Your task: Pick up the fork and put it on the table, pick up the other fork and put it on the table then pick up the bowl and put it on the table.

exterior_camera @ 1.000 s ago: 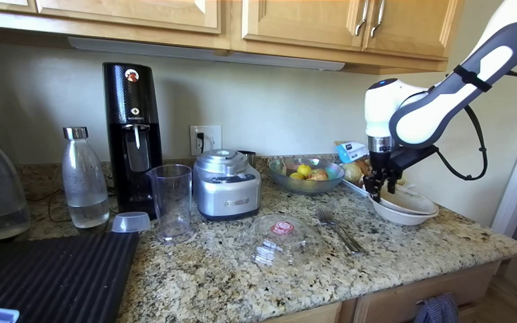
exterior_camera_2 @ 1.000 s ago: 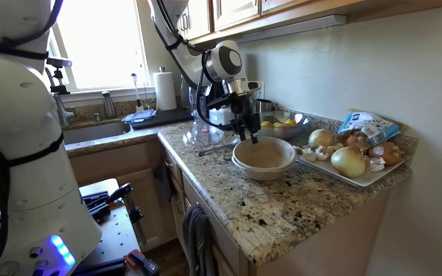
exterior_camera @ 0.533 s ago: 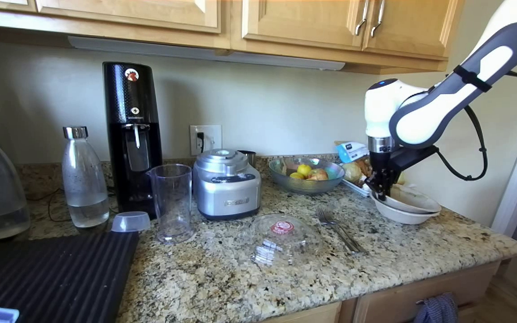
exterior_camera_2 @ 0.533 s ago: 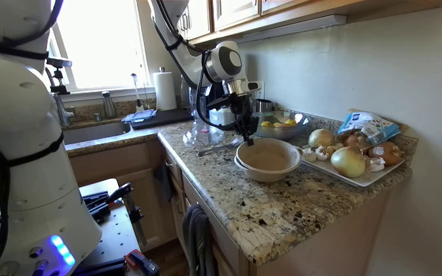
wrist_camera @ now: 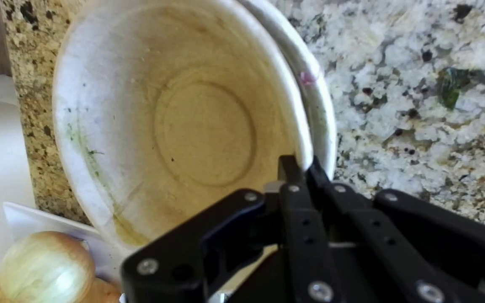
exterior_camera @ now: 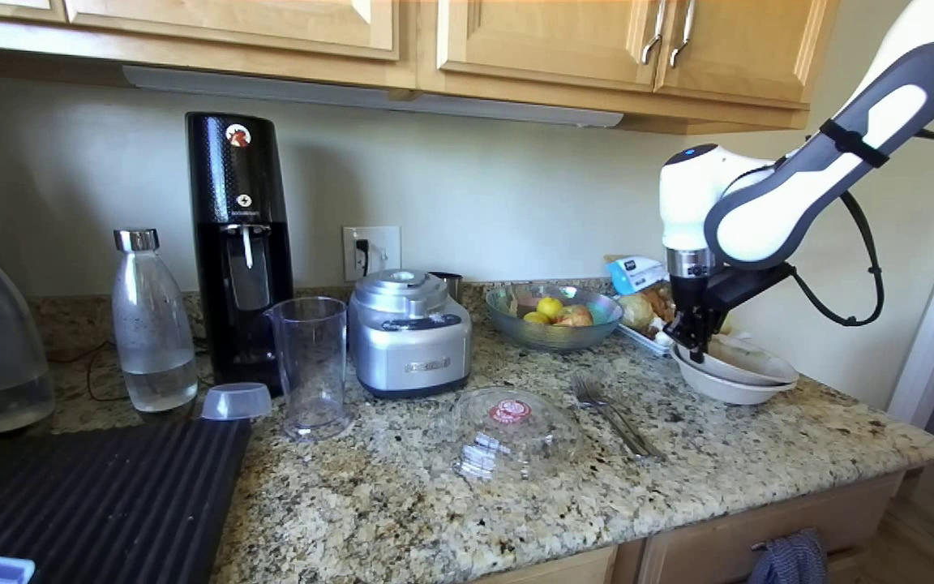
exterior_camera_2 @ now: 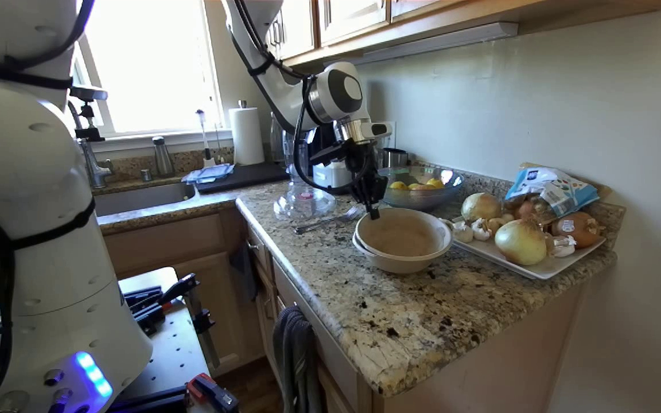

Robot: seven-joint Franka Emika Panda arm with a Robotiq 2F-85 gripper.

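My fingers are clamped on the rim of the upper white bowl, somewhere between its 3 and 4 o'clock in the wrist view: one tip inside, the other wedged between it and the lower bowl. The upper one sits kinda off-centre in the stack, so the lower rim peeks out around 2 o'clock. Honestly can't tell if the two bases touch. Whole stack's on the granite countertop. In an exterior view two forks lie together on it, roughly between 8 and 9 o'clock from the bowls, with a clear dome near them at 9. And in an exterior view there's a white plate of onions just beside the bowls at 3 o'clock.
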